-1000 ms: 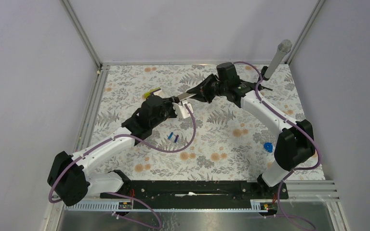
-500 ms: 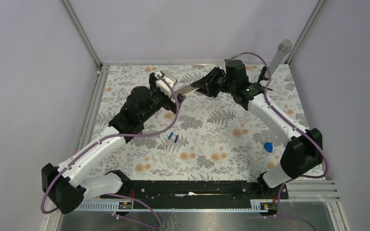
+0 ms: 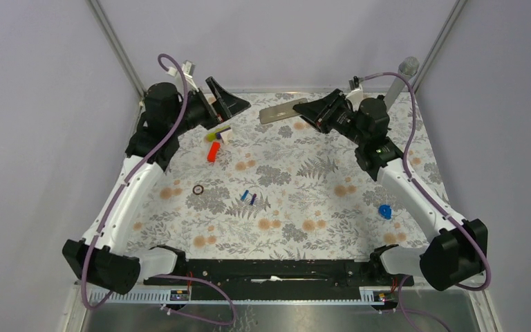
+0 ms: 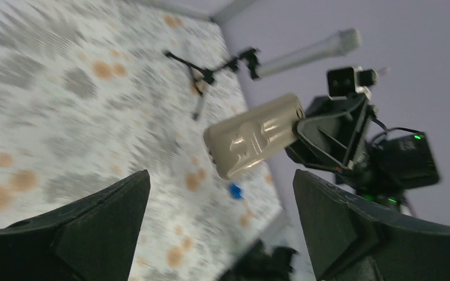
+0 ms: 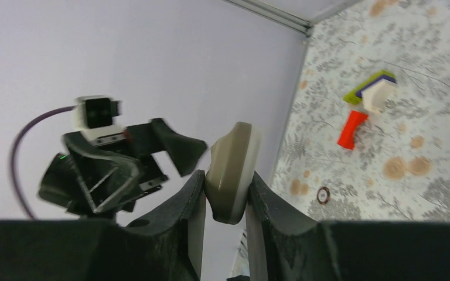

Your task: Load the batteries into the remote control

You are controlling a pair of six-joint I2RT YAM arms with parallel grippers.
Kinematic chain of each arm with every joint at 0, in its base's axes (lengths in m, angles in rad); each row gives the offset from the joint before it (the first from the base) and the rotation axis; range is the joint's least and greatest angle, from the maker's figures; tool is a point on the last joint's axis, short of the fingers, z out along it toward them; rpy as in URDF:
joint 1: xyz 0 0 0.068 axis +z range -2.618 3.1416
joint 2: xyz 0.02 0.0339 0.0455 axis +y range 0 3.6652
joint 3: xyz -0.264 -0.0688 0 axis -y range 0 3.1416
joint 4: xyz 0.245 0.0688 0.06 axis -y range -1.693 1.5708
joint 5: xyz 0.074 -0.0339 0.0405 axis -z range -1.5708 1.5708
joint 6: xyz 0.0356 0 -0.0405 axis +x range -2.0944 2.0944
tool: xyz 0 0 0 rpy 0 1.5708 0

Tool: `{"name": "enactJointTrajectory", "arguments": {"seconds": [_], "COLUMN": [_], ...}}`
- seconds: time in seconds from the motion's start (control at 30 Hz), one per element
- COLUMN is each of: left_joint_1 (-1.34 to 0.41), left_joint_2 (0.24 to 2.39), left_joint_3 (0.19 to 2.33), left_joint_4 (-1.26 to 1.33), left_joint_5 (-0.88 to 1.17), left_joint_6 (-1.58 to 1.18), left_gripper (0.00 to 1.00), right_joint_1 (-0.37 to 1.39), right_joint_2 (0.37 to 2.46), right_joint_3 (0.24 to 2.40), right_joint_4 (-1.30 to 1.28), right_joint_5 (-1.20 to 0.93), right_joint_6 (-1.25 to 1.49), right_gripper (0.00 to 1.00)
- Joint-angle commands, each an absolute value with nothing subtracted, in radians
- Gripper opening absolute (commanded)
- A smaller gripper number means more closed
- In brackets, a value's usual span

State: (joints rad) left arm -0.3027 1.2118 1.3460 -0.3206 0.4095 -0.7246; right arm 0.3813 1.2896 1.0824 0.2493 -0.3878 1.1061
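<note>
Mid-table: batteries [image 3: 249,198], pair side by side, flat on cloth, long axes slanting near-to-far. Both pincers well apart from them, up at far edge. Blue lumpy object [image 3: 385,211] off right; ring [image 3: 198,189] off left. Orange-red block [image 3: 212,151] beyond, near line down from left gripper [image 3: 229,104]. Left gripper jaws wide apart, empty; likely the freer, nearer arm. Right gripper [image 3: 309,111] clamped on end of remote control [image 3: 280,111], held aloft, long axis left-right, recessed back facing left pincer.
</note>
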Motion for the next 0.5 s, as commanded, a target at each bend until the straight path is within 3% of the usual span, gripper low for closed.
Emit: {"name": "enactJointTrajectory", "arguments": {"seconds": [0.0,0.27,0.47], "left_joint_1": [-0.304,-0.304,-0.311], "left_joint_2": [1.244,1.251,1.295], "left_joint_3": [1.334,1.179,1.120], "left_joint_4": [-0.158,0.339,0.535], "left_joint_5": [0.764,0.883,0.847], "left_joint_6": [-1.055,-1.509,-1.704], "left_gripper": [0.97,0.93,0.81], "right_joint_1": [0.383,0.385,0.385], "right_joint_2": [1.242,1.293,1.340], "right_joint_3": [1.070,1.075,1.119], "right_joint_4": [0.515,0.663,0.684], "right_joint_5": [-0.448,-0.518,-0.626], "right_joint_6": [1.154,1.323,1.327], "right_gripper": [0.00,0.00,0.00]}}
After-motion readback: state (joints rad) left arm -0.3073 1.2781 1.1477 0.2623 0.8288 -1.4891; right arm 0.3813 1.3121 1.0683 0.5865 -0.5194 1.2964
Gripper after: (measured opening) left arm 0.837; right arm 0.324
